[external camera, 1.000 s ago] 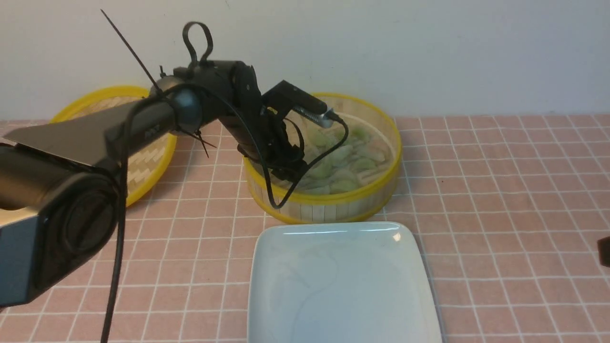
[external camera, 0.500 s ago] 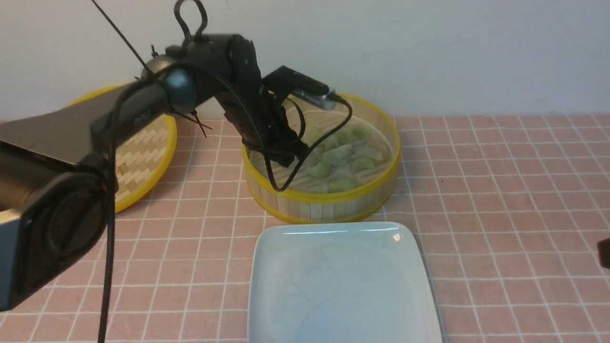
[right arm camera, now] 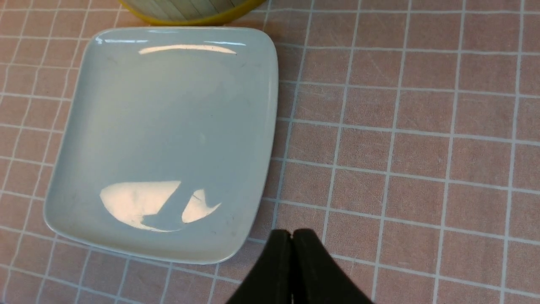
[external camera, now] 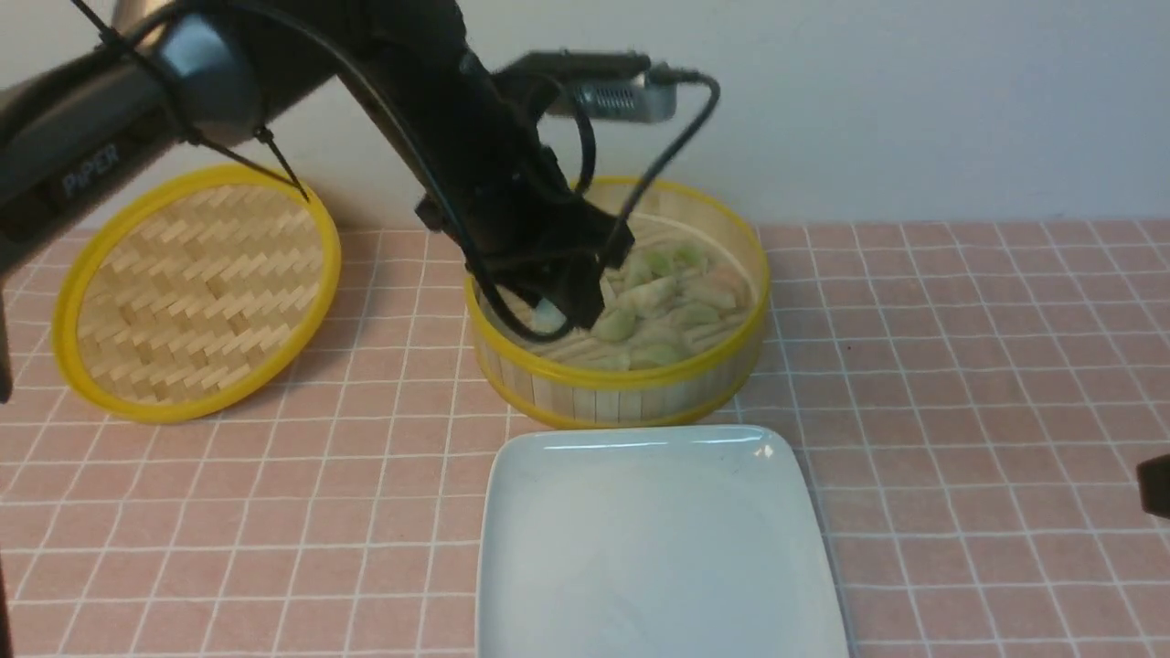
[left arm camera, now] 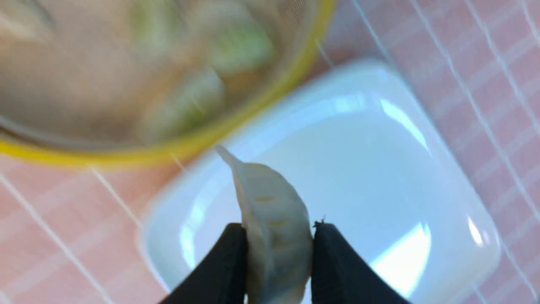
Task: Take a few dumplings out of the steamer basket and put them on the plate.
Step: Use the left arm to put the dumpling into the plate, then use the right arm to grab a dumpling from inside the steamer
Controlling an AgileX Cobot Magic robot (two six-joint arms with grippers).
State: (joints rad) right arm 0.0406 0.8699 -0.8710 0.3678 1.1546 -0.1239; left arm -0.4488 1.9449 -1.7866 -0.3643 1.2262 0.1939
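Lettering "PiPER" marks the left arm (external camera: 91, 169), the left gripper (left arm camera: 278, 230) pinches a white dumpling (left arm camera: 270, 198) over the steamer (external camera: 640, 388), and the right gripper (right arm camera: 292, 236) is closed, empty.

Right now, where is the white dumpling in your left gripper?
In the front view, the white dumpling is pinched in the left gripper over the steamer basket's left side, near its rim, not yet above the plate nearer the robot.

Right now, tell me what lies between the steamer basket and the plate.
Nothing lies between steamer basket and plate; they sit practically edge to edge, per front view.
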